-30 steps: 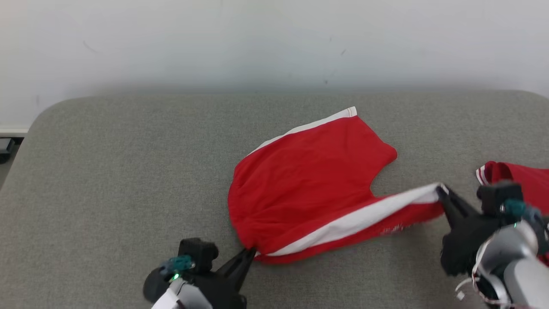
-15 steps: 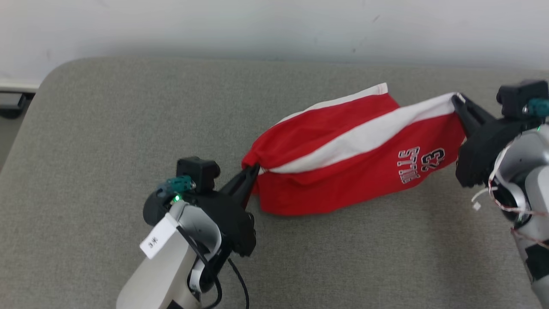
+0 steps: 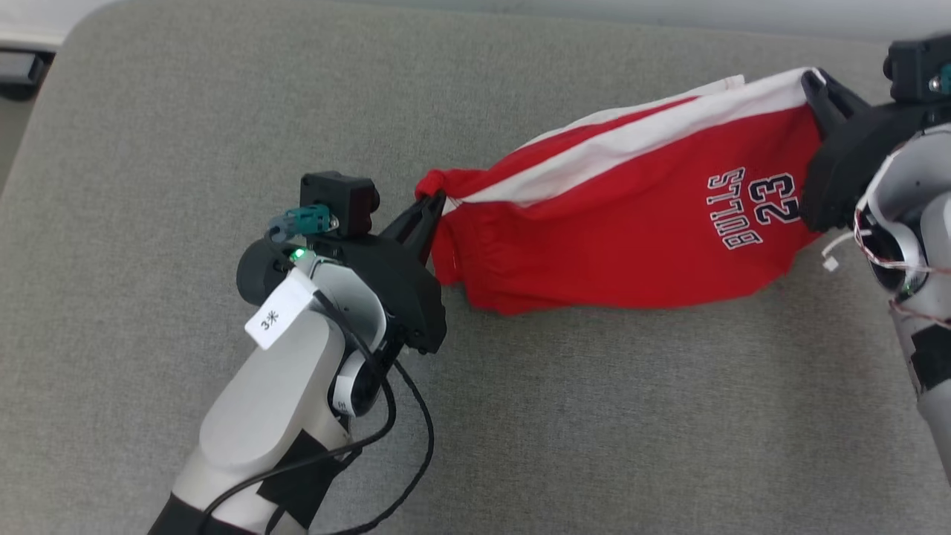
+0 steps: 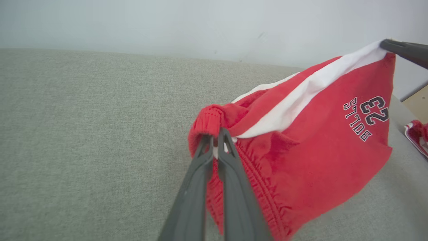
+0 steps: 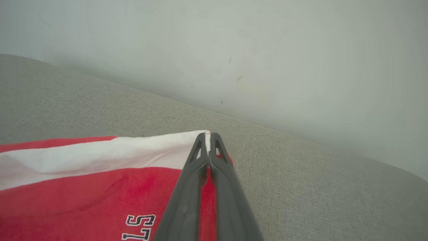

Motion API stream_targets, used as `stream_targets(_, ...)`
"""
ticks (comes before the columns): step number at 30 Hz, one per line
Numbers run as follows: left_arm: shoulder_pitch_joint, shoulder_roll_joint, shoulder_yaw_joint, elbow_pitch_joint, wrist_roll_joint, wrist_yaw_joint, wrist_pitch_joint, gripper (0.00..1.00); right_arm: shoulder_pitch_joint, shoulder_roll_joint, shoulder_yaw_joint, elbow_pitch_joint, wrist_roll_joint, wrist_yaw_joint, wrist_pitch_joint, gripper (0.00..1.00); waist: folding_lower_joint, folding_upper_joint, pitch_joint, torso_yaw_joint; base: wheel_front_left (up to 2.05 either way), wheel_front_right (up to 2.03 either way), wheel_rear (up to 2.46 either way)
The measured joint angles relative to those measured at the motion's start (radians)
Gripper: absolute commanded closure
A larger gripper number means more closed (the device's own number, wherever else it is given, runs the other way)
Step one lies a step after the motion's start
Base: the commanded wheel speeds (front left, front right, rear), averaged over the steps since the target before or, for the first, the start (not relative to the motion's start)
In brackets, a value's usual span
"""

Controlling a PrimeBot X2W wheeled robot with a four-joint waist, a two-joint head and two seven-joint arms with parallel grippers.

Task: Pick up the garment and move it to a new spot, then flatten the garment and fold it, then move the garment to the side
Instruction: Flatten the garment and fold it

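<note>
The garment (image 3: 609, 223) is a pair of red shorts with a white side stripe and "BULLS 23" printed on it. It hangs stretched between both grippers above the grey padded table (image 3: 186, 119). My left gripper (image 3: 429, 200) is shut on the bunched elastic waistband at the garment's left end, also seen in the left wrist view (image 4: 215, 134). My right gripper (image 3: 810, 78) is shut on the white-striped hem corner at the upper right, its fingers (image 5: 209, 137) pinching that edge in the right wrist view. The garment's (image 4: 317, 150) lower edge sags toward the table.
A second red and white piece of cloth (image 4: 416, 134) lies on the table at the far right of the left wrist view. A pale wall (image 5: 234, 50) stands behind the table. The table's left corner (image 3: 52, 67) drops off toward the floor.
Both grippers have lifted the garment off the table and pulled it taut, so its printed face now hangs toward me. The head camera has tilted down, shifting the whole picture.
</note>
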Motion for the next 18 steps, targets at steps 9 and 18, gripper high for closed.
stream_targets(9,-0.074,-0.002,-0.082,0.034,-0.069,0.027,-0.016,0.9,-0.097,0.017,0.005,0.12,-0.017,-0.013,-0.056,1.0,0.0,0.0,0.068,0.016,0.0,0.0,0.0)
stream_targets(18,-0.123,-0.001,-0.146,0.062,-0.138,0.052,-0.06,0.19,-0.167,0.03,0.016,0.226,-0.035,-0.012,-0.128,1.0,-0.0001,-0.0001,0.087,0.021,0.0,0.0,0.0)
